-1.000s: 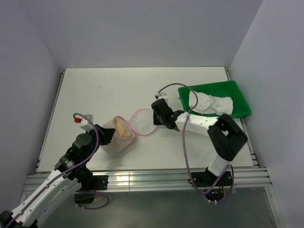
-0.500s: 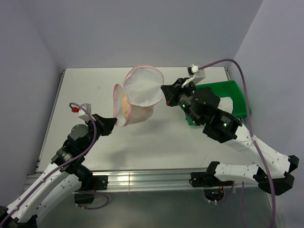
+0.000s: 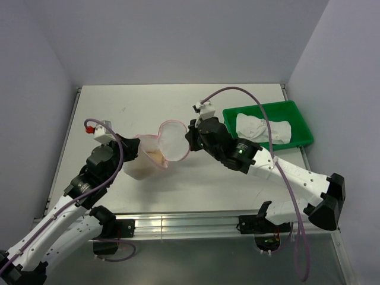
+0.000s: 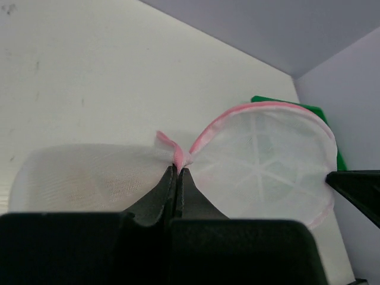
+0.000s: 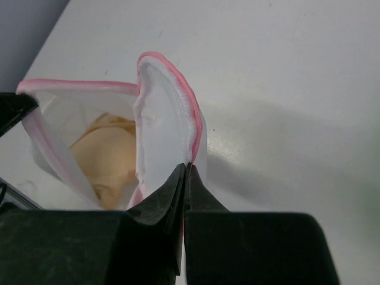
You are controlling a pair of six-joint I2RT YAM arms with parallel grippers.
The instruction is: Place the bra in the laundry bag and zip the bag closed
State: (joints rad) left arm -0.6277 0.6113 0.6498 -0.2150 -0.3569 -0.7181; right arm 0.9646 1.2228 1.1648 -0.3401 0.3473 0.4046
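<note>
Pinching the pink rim of the laundry bag (image 3: 143,166) from opposite sides, the left claw (image 4: 177,171) and the right claw (image 5: 185,169) are both clamped on it, with the bra (image 5: 107,151) inside the bag, between them.

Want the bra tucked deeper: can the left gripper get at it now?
Probably not: the left gripper is shut on the bag rim, and the bra lies inside; it must let go first.

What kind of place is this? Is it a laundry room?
More likely a robot lab bench: a white table boxed in by plain walls, the left gripper and right gripper pinching a laundry bag, a green tray nearby.
</note>
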